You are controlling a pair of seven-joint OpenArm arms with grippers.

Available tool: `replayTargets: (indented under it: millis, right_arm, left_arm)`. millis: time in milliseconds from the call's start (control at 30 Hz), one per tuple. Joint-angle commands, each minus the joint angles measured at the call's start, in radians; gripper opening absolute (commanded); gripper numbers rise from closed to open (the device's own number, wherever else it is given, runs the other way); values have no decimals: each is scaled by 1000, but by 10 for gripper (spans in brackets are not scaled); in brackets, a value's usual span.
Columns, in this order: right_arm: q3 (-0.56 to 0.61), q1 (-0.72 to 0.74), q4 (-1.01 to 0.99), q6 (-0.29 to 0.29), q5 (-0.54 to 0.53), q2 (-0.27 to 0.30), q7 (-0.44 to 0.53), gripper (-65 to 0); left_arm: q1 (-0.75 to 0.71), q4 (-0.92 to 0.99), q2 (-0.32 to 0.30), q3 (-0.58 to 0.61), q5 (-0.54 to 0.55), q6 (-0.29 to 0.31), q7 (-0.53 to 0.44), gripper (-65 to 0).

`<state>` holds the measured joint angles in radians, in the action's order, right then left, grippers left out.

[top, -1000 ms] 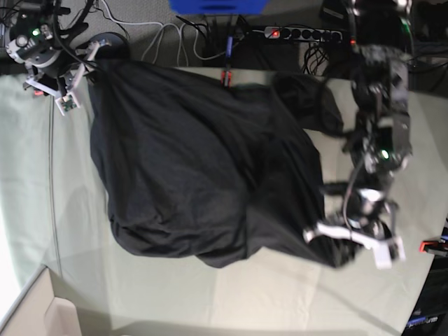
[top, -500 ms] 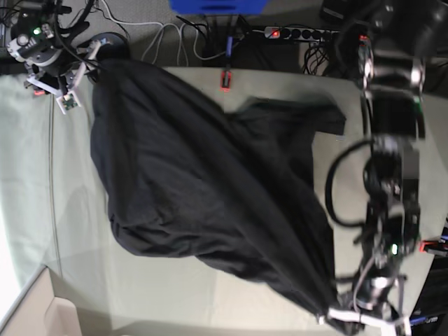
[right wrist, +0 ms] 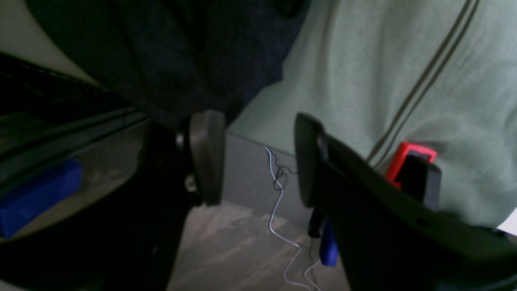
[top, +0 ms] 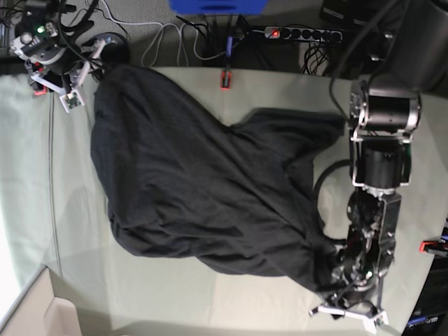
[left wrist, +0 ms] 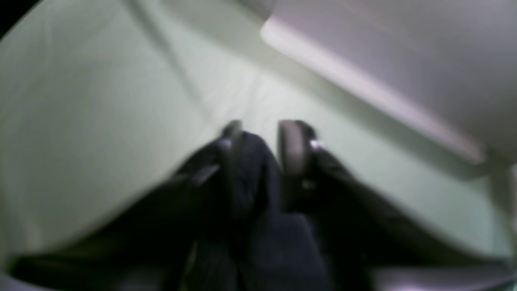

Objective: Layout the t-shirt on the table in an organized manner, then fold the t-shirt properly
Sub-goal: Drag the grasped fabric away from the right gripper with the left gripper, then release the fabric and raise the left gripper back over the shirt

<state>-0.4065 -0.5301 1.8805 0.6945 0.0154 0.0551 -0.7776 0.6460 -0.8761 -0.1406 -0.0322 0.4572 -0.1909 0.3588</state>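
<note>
The dark t-shirt (top: 203, 182) lies spread in loose folds across the table (top: 175, 301), from the back left corner to the front right. My left gripper (top: 348, 313) is low at the front right, at the shirt's stretched corner. In the blurred left wrist view its fingers (left wrist: 293, 149) stand apart, and a fold of the t-shirt (left wrist: 250, 178) lies between them. My right gripper (top: 82, 75) is at the back left corner, open. There the t-shirt (right wrist: 169, 60) lies behind one finger (right wrist: 206, 157), with nothing between the jaws of the right gripper (right wrist: 258, 157).
Red clamps (top: 225, 79) (top: 430, 246) (right wrist: 412, 157) grip the table's edges. A power strip (top: 301, 33) and cables lie on the floor behind the table. A pale box (top: 35, 315) sits at the front left corner. The left arm (top: 381, 168) reaches along the right side.
My left arm has swept toward the table's front right, dragging the shirt's corner with it and stretching the cloth out. Its jaws have parted. The right arm has barely moved.
</note>
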Motion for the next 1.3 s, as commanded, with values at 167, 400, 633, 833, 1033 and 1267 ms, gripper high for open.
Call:
replayTargets:
  millis: [167, 400, 633, 833, 1033, 1267]
  right_arm:
    - [-1, 6, 15, 4, -9, 9, 14, -364]
    - [-1, 48, -8, 4, -9, 10, 13, -363]
    - [-1, 84, -114, 4, -9, 16, 17, -363]
    - [-1, 101, -124, 4, -9, 16, 17, -363]
    - [1, 103, -124, 4, -9, 16, 19, -363]
    - [-2, 103, -121, 4, -9, 16, 19, -362]
  left_arm:
    - [-44, -70, -17, -2, -1, 6, -27, -57]
    - [-421, -421, -37, -2, -1, 6, -27, -65]
    - [-731, -576, -32, 5, -1, 6, -28, -124]
    - [-851, -616, -6, 8, 1, 6, -27, -252]
    - [-865, -610, -14, 45, 1, 6, -27, -291]
    - [-868, -611, -15, 70, -1, 6, -25, -295]
